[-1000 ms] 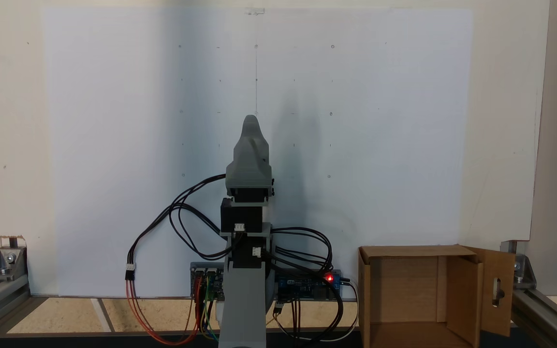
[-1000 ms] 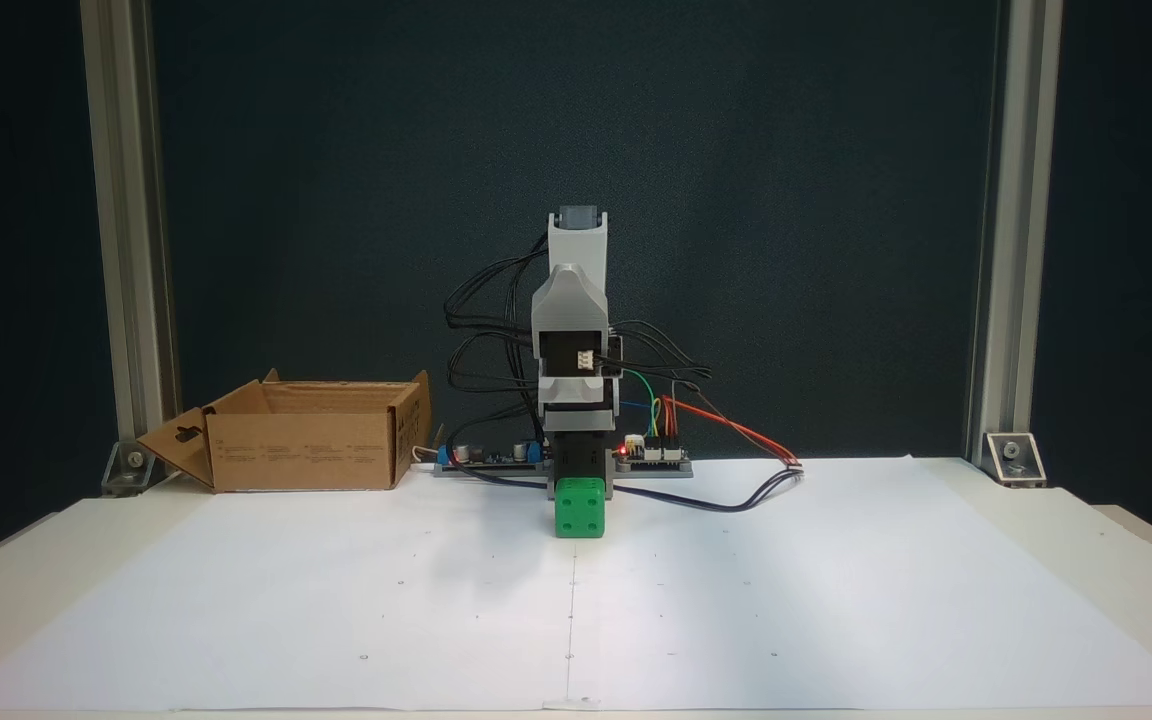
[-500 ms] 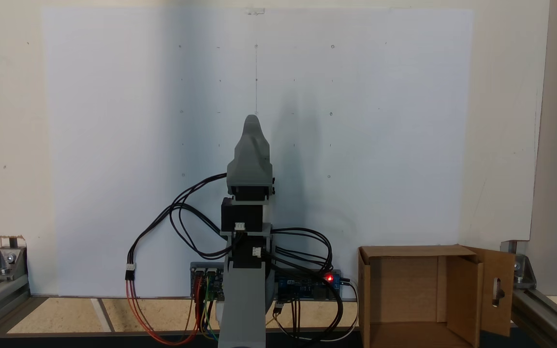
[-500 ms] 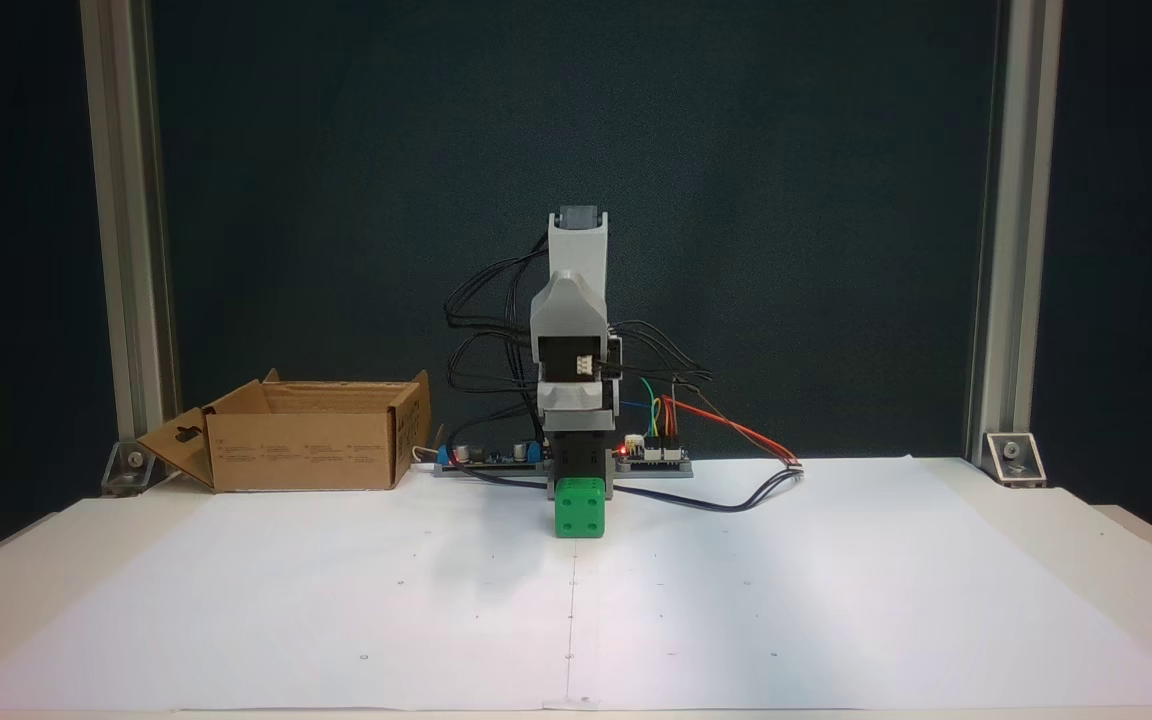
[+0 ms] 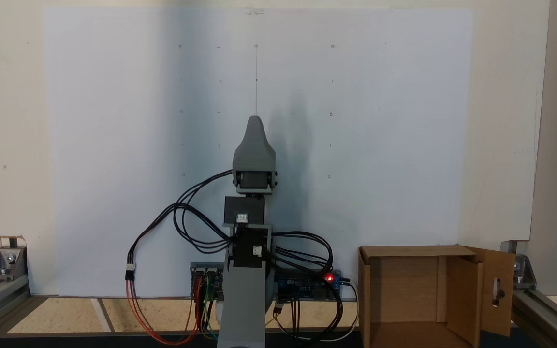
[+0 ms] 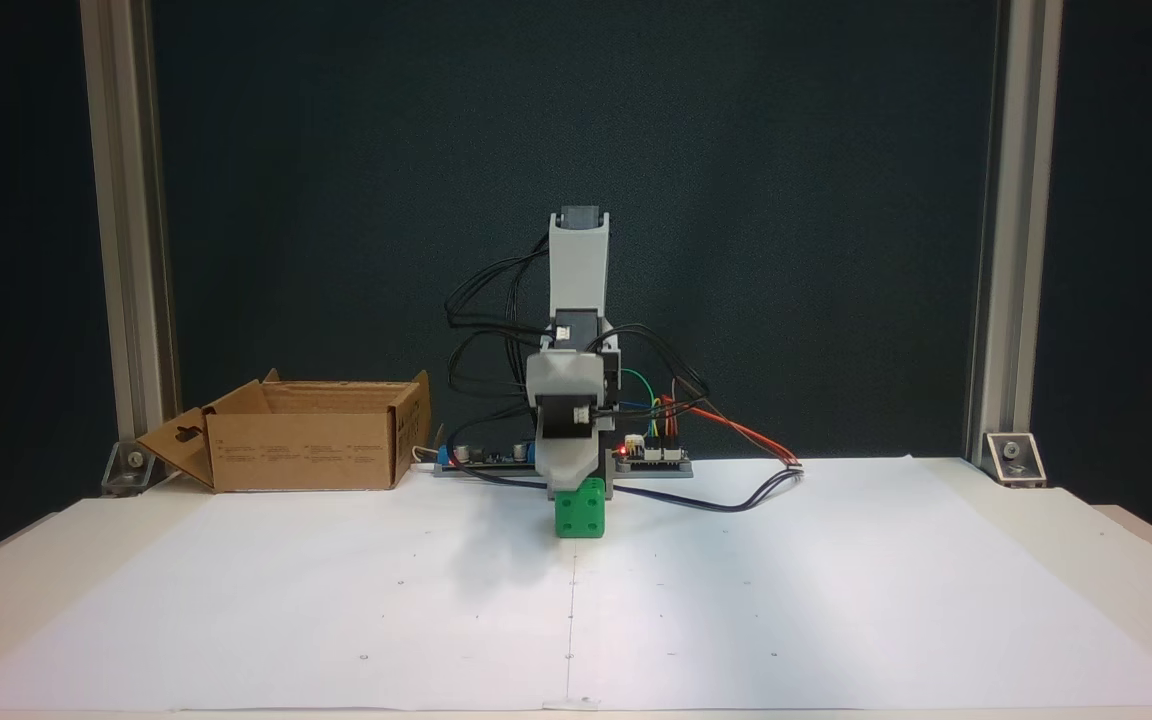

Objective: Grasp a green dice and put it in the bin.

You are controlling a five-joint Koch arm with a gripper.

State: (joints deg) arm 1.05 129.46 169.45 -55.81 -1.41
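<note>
Gripper [image 6: 570,478] hangs tip-down just above the green dice [image 6: 580,510]; whether its jaws are apart cannot be told. That bright green cube sits square-on at paper centre, pips dimpled, no long axis. Bin [image 6: 308,436] lies at 9 o'clock. Since before, the wrist has lowered.

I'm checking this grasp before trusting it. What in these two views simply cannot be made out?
- Gripper state: in both fixed views its jaws line up behind one another, so open or shut cannot be told.
- Green dice: its top is covered by the gripper, so contact is unclear.
- Bin: its floor is cut off by the bottom edge in a fixed view; its interior is hidden by its front wall.
</note>
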